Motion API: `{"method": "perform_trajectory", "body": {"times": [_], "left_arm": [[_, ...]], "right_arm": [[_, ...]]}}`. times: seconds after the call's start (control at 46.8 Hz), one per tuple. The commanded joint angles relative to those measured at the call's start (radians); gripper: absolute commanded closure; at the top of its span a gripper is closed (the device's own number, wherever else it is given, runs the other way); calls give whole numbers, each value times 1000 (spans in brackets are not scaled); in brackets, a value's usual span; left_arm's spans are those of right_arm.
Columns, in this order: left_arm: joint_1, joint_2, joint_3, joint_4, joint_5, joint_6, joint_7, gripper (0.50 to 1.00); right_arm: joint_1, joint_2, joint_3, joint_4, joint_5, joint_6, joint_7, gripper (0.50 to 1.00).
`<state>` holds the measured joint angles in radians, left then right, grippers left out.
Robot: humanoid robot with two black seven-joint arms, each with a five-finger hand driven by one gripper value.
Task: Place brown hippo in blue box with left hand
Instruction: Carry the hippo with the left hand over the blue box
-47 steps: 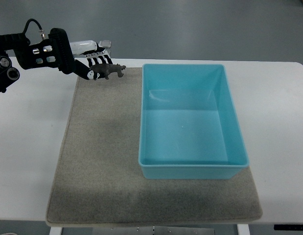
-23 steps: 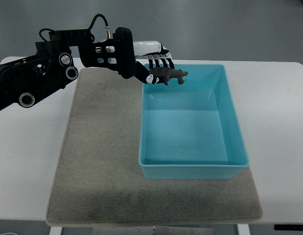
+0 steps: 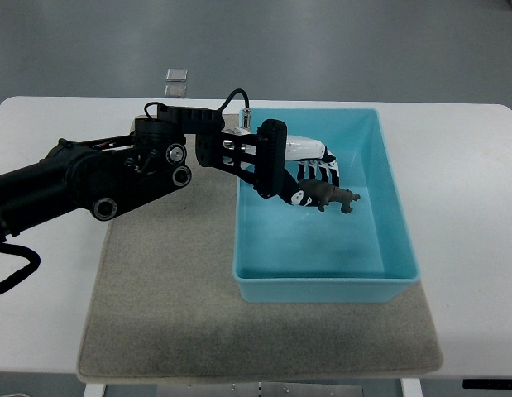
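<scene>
My left hand point(image 3: 315, 184) reaches from the left over the blue box point(image 3: 396, 215), its black arm stretched across the mat. Its fingers are curled round the brown hippo point(image 3: 332, 197), which hangs above the middle of the box's floor, head pointing right. The box is an open light-blue rectangular bin standing on the right part of the grey mat point(image 3: 165, 289). The right arm does not show.
The grey mat lies on a white table point(image 3: 471, 165). A small pale object point(image 3: 177, 81) lies on the floor beyond the table's far edge.
The left hand has carried the hippo from the mat's far left corner rightward and nearer, over the box's far-left rim to above the box's middle.
</scene>
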<state>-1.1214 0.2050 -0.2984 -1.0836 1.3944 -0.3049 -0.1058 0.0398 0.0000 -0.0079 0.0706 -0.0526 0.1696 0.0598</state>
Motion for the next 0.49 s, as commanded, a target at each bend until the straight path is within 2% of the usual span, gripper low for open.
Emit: {"method": "perform_trajectory", "body": {"times": [0.0,0.47], "left_arm": [[0,-7,8,1,0,0,1,1000],[11,-7,31,5,-2,-2,0,1000]], "right_arm": [[0,0,0,0,0,1,0,564],[0,0,0,0,0,-1,0,564]]}}
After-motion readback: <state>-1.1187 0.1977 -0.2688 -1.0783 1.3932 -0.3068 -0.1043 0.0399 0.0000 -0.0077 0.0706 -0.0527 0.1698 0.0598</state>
